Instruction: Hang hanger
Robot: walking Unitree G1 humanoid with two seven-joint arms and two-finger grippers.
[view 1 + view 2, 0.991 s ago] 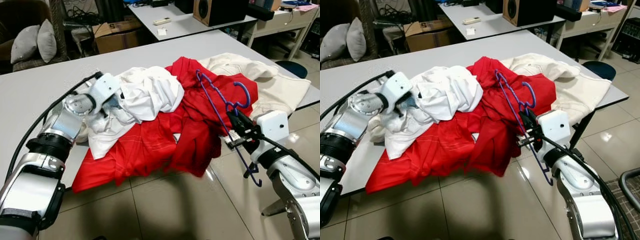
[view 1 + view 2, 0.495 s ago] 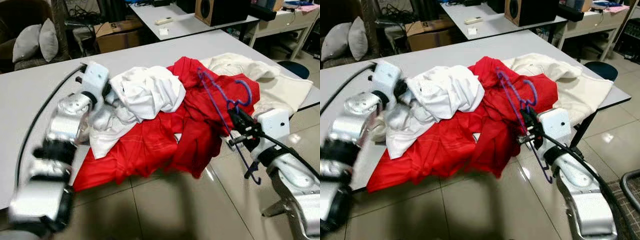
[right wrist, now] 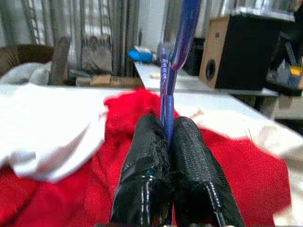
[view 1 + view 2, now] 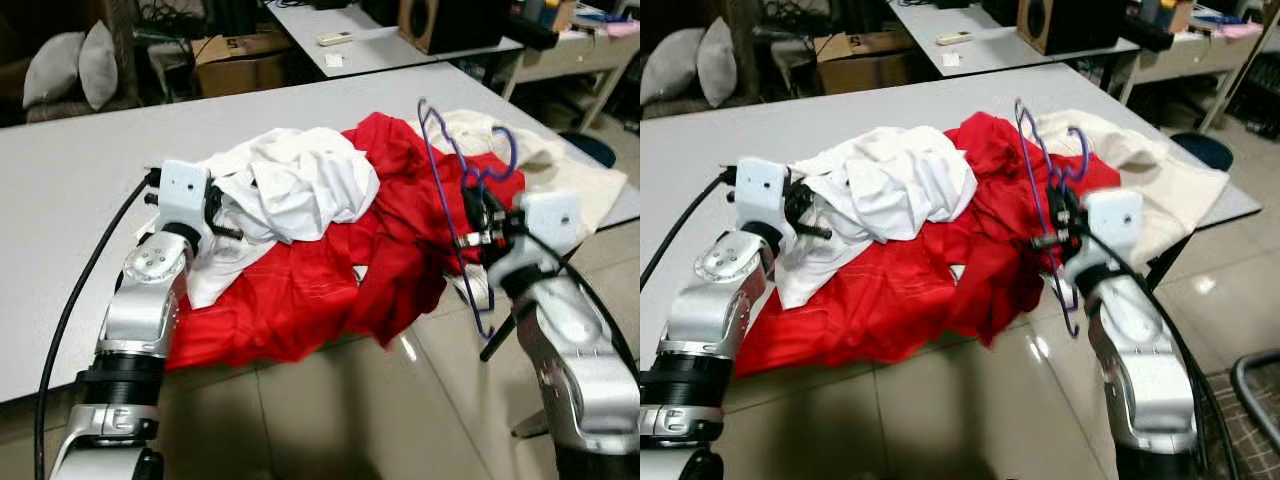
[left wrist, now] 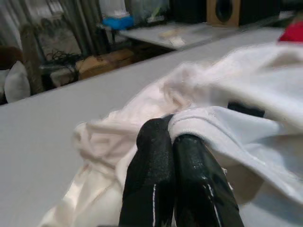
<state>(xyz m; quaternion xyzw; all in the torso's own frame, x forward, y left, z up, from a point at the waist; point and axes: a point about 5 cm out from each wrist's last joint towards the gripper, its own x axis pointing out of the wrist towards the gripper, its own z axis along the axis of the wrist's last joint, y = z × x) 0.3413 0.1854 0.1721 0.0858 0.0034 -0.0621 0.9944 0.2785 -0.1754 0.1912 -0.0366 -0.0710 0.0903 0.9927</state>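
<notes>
1 thin purple wire hanger stands upright, clamped in the right gripper over 3 crumpled garments.

The right gripper's 2 textured black fingers press together on the hanger's thin stem, the silver forearm bent up at the grey table's front right edge. The left gripper, fingers shut together, noses into the soft white shirt lying on the glossy red garment; a cream garment lies beyond.
</notes>
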